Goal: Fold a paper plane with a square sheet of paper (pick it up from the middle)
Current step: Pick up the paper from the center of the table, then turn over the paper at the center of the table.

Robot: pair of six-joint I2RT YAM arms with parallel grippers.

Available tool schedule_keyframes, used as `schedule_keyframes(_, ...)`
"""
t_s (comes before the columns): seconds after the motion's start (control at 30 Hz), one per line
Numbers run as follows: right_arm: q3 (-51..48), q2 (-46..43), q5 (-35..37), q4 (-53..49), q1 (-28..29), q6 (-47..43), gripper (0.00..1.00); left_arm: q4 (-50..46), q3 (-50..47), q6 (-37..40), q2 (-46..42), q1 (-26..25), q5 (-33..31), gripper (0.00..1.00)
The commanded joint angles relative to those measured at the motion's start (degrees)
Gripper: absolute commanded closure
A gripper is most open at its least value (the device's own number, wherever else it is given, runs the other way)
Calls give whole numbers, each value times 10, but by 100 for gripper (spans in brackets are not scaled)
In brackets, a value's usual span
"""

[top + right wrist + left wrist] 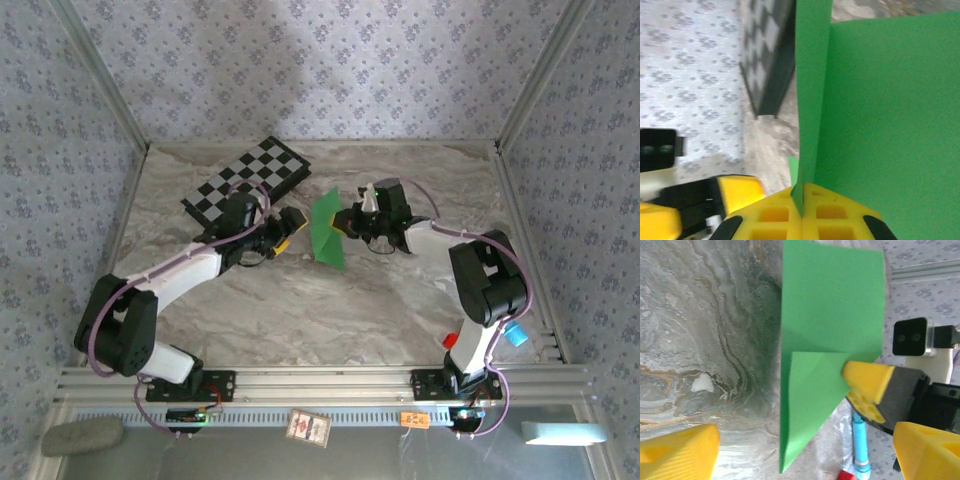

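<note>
1. Near edge: both arms reach from their bases across the grey marbled tabletop (330, 320) toward its middle.
2. Left of centre, the left gripper (291, 227) stands with its yellow wedge-shaped fingers (677, 452) spread wide and nothing between them. It faces the paper from just beside it and, seen from above, appears not to touch it.
3. In the middle of the table, between the two grippers, is the bright-green creased paper plane (327, 228), held up on edge rather than lying flat. The left wrist view shows a broad flat panel with one triangular flap folded over it, narrowing to a point. Whether that point touches the table cannot be told.
4. Just right of the paper, the right gripper (801, 200) is clamped on the paper plane's edge. Its yellow pads (835, 215) are pressed together on the green layers.
5. Far left, a flat black-and-white checkered board (248, 180) lies apart from the paper and plays no part.
6. Progress, as a judgement: the sheet is off the table and carries at least one crease, so folding is under way. The shape is too broad to pass for a narrow dart, so the lengthwise folds that would form body and wings look to be what is left.
</note>
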Motion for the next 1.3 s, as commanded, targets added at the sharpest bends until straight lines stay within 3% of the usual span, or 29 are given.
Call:
schedule_keyframes(0.0, 21, -24, -65, 75, -8, 42, 98, 148, -32, -71, -13, 1, 30, 10)
schedule_keyframes(0.13, 29, -32, -86, 123, -12, 88, 98, 240, -38, -106, -1, -6, 65, 9)
schedule_keyframes(0.4, 33, -32, -113, 178, -14, 158, 96, 283, -26, -101, 15, -21, 80, 14)
schedule_keyframes(1.03, 25, -22, -113, 138, -20, 157, 89, 290, -16, -93, 28, -15, 81, 76)
schedule_keyframes(1.13, 17, -25, -104, 116, -27, 142, 84, 283, -22, -88, 27, -12, 67, 81)
schedule_keyframes(1.27, 6, -37, -85, 53, -41, 97, 68, 220, -12, -54, 25, -8, 58, 88)
